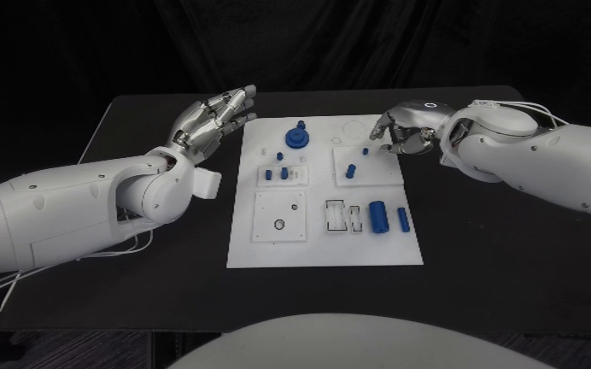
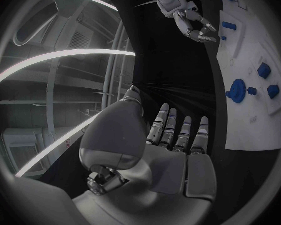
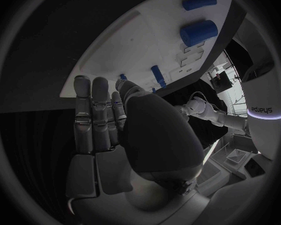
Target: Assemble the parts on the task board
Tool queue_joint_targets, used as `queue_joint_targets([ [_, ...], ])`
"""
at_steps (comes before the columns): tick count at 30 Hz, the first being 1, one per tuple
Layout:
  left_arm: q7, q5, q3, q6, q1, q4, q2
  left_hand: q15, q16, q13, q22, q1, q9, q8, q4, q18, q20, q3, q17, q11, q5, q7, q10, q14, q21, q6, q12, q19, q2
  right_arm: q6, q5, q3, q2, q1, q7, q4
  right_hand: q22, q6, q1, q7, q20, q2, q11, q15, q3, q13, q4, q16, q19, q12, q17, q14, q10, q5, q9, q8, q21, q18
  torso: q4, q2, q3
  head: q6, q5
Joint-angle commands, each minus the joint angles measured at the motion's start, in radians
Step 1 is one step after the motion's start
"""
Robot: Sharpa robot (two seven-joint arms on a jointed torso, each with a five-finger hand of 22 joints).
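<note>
Left hand, fingers straight, beside task board (image 3: 115, 50) with blue parts (image 3: 198, 32)

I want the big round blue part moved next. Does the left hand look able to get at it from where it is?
Probably yes. The left hand is open beside the task board, holding nothing, and the round blue part stands near that edge with nothing between them.

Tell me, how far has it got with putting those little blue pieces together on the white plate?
Partly there, it seems. A round blue part and several small blue pegs already stand in the task board. Two blue cylinders lie loose near its right edge, so those look left to do. Nothing is in hand: the left hand is open off the board's left side, and the right hand hovers at the far right corner, apparently holding nothing.
</note>
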Motion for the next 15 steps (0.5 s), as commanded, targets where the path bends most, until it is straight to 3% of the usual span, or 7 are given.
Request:
queue_joint_targets([
  [1,0.080,0.030,0.001,0.040,-0.003,-0.002,0.001,-0.002,-0.022,-0.003,-0.015,-0.020,-0.002,-0.005,0.002,-0.015,0.006,0.001,-0.002,-0.014,-0.006,-0.015,-0.057,-0.026,-0.004,-0.037,-0.023,-0.014,-0.006,-0.032,-0.032,0.001,0.007,-0.006,-0.012,-0.004,0.036,-0.002,-0.006,-0.001,0.007,-0.008,0.001,0.009,-0.001,-0.002,-0.001,-0.004,0.002,-0.005,0.002,0.001,0.013,-0.008,-0.001,-0.007,0.002,0.008,-0.0005,0.002,-0.0021,0.000,-0.003],
  [4,0.081,0.030,0.001,0.040,-0.004,-0.001,-0.002,-0.002,-0.025,-0.004,-0.015,-0.022,-0.004,-0.006,0.001,-0.015,0.010,0.006,-0.003,-0.022,-0.001,-0.023,-0.079,-0.031,-0.002,-0.062,-0.025,-0.015,-0.005,-0.035,-0.032,0.001,0.016,-0.010,-0.009,-0.008,0.037,0.000,-0.007,0.000,0.008,-0.008,0.001,0.011,-0.001,-0.003,-0.001,-0.004,0.004,-0.006,0.002,0.002,0.018,-0.008,0.000,-0.010,0.004,0.008,0.0002,0.002,-0.0021,0.000,-0.007],
  [7,0.082,0.030,0.001,0.040,-0.005,0.002,-0.005,0.006,-0.019,-0.003,-0.010,-0.021,-0.004,-0.006,0.001,-0.017,0.013,0.010,-0.002,-0.015,0.012,-0.017,-0.089,-0.032,-0.001,-0.069,-0.015,-0.013,-0.002,-0.037,-0.032,0.001,0.025,-0.013,-0.009,-0.013,0.041,-0.001,-0.008,0.003,0.011,-0.008,0.002,0.014,-0.001,-0.005,-0.001,0.002,0.012,-0.007,0.009,0.008,0.032,-0.007,0.000,-0.020,0.020,0.006,0.0013,0.001,-0.0004,0.000,-0.011],
  [8,0.084,0.030,0.001,0.040,-0.006,0.003,-0.005,0.011,-0.015,-0.002,-0.009,-0.019,-0.003,-0.006,0.001,-0.019,0.013,0.012,-0.002,-0.009,0.018,-0.012,-0.090,-0.031,0.000,-0.072,-0.006,-0.012,0.001,-0.038,-0.032,0.001,0.028,-0.014,-0.010,-0.015,0.044,-0.001,-0.009,0.005,0.013,-0.009,0.003,0.014,-0.001,-0.007,-0.002,0.013,0.020,-0.009,0.027,0.018,0.040,-0.005,0.001,-0.026,0.034,0.004,0.0008,0.003,-0.0004,0.000,-0.011],
  [11,0.089,0.030,0.001,0.042,-0.007,0.003,-0.005,0.045,0.038,0.004,0.010,0.012,-0.002,-0.004,-0.001,-0.030,0.015,0.015,0.003,0.033,0.059,0.021,-0.077,-0.016,0.007,-0.062,0.062,0.002,0.023,-0.043,-0.032,0.001,0.035,-0.017,-0.009,-0.019,0.050,0.011,-0.005,0.015,0.014,-0.010,0.003,0.015,0.004,-0.013,-0.006,0.029,0.033,-0.017,0.049,0.032,0.057,0.009,0.003,-0.034,0.053,0.003,-0.0033,0.002,0.0008,0.000,-0.008],
  [15,0.089,0.030,0.001,0.050,-0.009,0.001,-0.001,0.057,0.064,0.004,0.027,0.024,-0.002,-0.004,-0.001,-0.037,0.015,0.009,0.005,0.041,0.075,0.027,-0.076,-0.010,0.015,-0.061,0.091,0.018,0.035,-0.049,-0.032,0.001,0.043,-0.020,-0.006,-0.024,0.051,0.025,-0.002,0.016,0.014,-0.011,0.001,0.013,0.012,-0.016,-0.011,0.030,0.035,-0.018,0.051,0.031,0.088,0.032,0.006,-0.044,0.055,0.004,-0.0063,-0.002,0.0027,0.000,-0.007],
])
